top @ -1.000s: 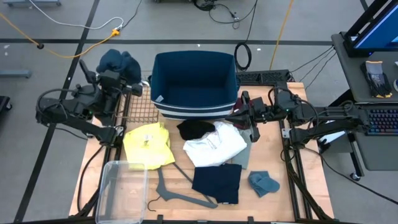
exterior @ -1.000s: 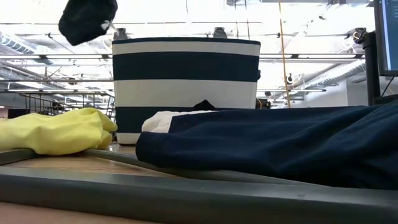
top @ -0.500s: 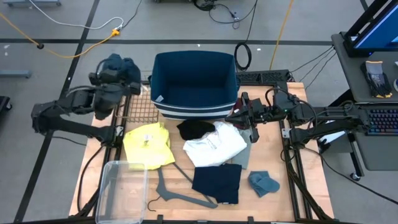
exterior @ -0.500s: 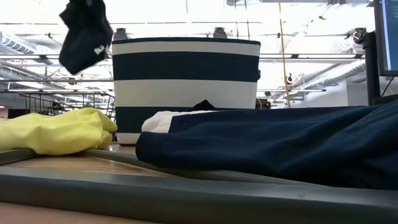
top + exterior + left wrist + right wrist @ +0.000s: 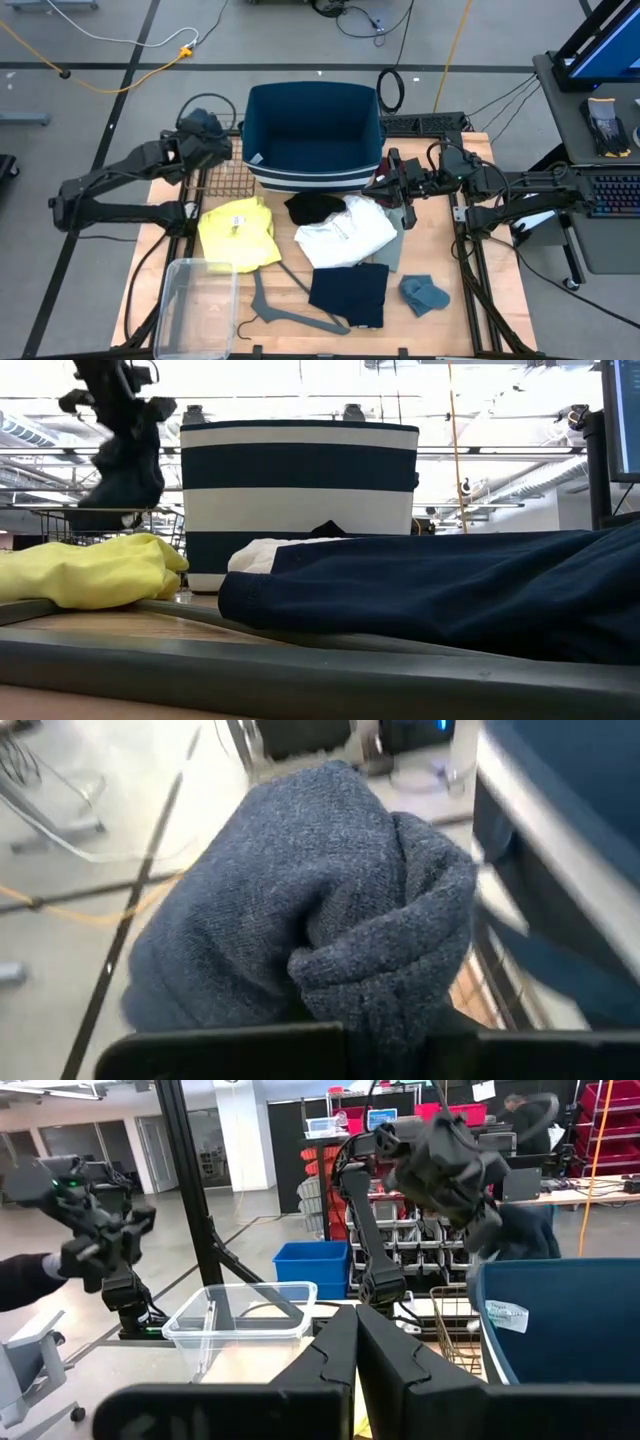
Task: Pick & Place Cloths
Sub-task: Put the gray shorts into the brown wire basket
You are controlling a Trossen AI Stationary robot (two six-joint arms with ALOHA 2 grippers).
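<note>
The left gripper (image 5: 203,140) has swung in toward the blue bin (image 5: 314,133) since a moment ago, and its fingers stay pinched tight on a teal rag (image 5: 300,920) held up beside the bin's left wall. Close to the front edge lie the navy cloth (image 5: 348,294) and another teal rag (image 5: 424,295). Farther back are the yellow cloth (image 5: 238,231), white cloth (image 5: 345,236) and black cloth (image 5: 314,207). The right gripper (image 5: 385,183) waits by the bin's right corner, fingers together, holding nothing.
</note>
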